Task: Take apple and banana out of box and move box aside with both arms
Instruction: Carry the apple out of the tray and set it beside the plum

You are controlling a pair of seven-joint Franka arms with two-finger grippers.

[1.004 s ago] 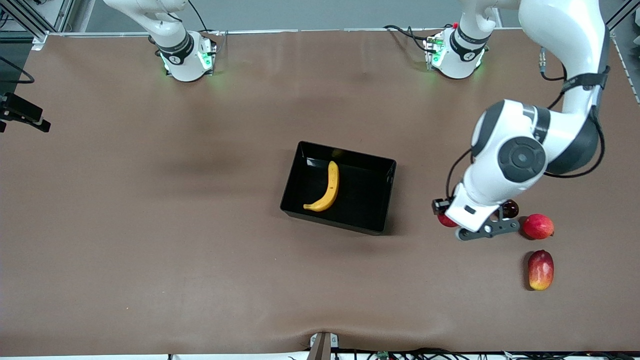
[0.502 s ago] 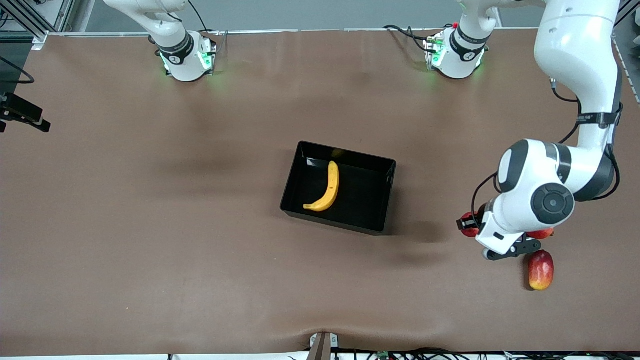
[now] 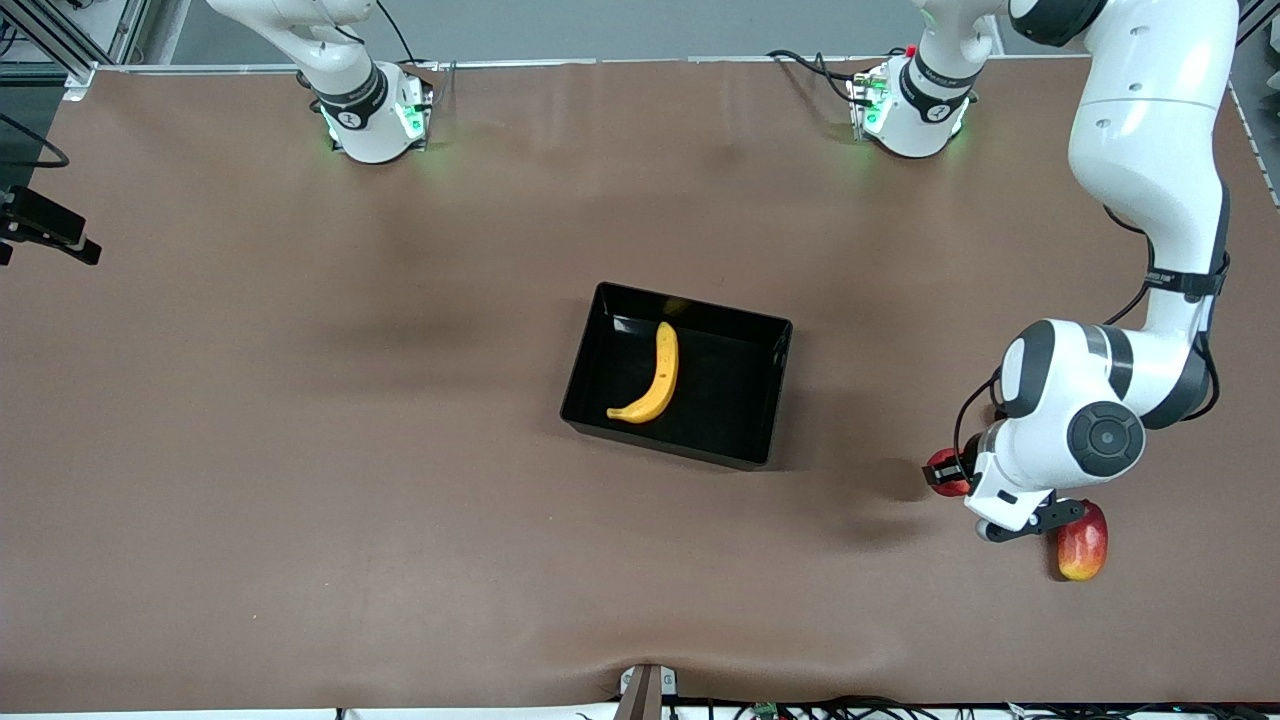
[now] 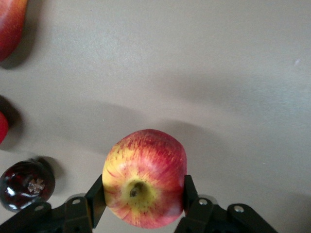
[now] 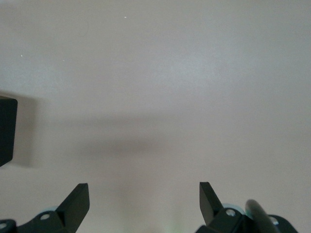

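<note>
My left gripper is shut on the small red apple with a yellowish patch and holds it just above the table. In the front view the apple and my left gripper show at the left arm's end of the table, under the wrist. The yellow banana lies in the glossy black box at the table's middle. My right gripper is open and empty over bare table, with a corner of the box at the view's edge. It is at the left edge of the front view.
A red-yellow mango lies beside my left wrist, nearer the front camera; it also shows in the left wrist view. A dark maroon fruit and the edge of another red fruit lie close to the apple.
My left arm has swung toward the front camera and the left arm's end of the table, with the apple in its gripper. It now covers the round red fruit. Banana and box have not moved.
</note>
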